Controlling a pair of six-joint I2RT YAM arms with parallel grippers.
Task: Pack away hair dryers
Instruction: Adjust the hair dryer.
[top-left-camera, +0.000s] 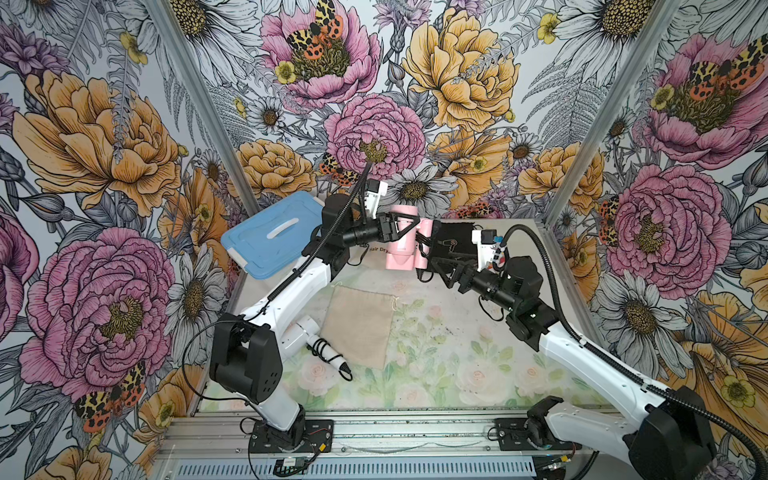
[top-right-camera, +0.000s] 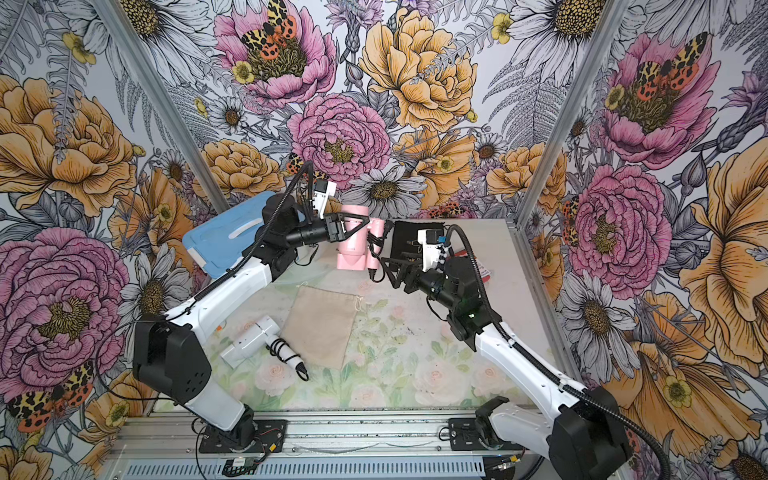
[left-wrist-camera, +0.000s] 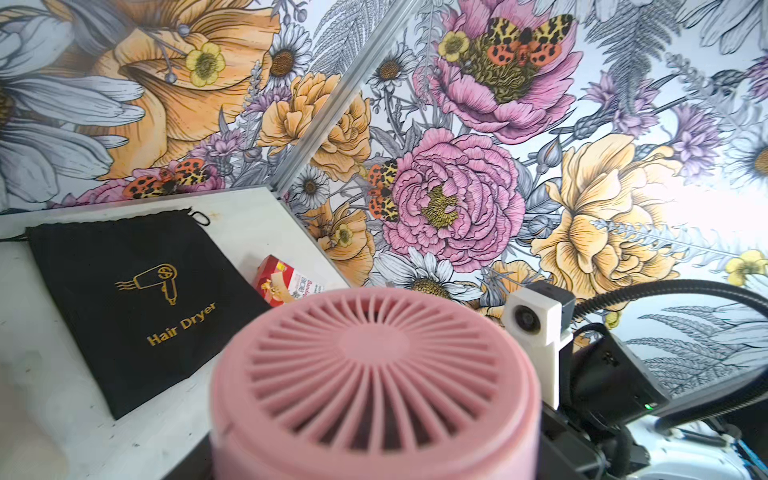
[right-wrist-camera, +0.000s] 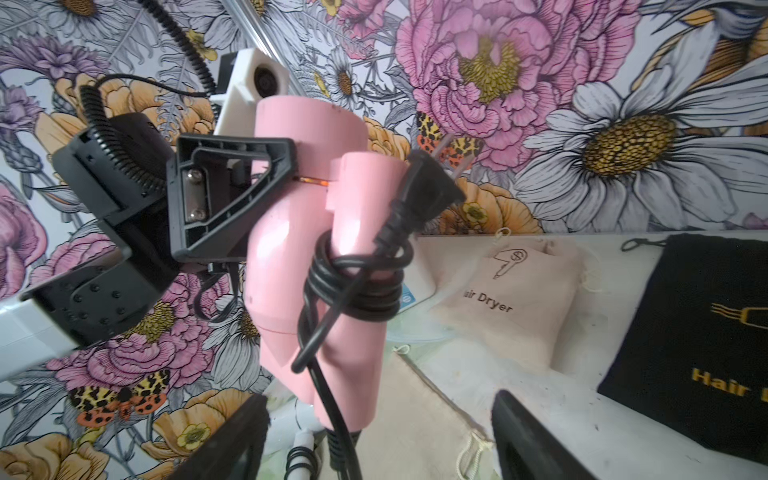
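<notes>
The desk (top-left-camera: 457, 353) holds a blue box (top-left-camera: 270, 237) at its far left corner and a beige pouch (top-left-camera: 359, 326) mid-desk. The pink hair dryer (top-left-camera: 400, 258) hangs above the far edge, clamped in the left hand (top-left-camera: 409, 226); a white hair dryer (top-left-camera: 301, 334) lies near the left edge. The right hand (top-left-camera: 434, 268), jaws apart, is beside the pink handle.

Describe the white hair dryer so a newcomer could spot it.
Find the flat beige pouch mid-table. Beside it, toward the left arm, lies the white hair dryer. Unlike the pink hair dryer held aloft, it rests on the table, black cord coiled round its handle.
</notes>
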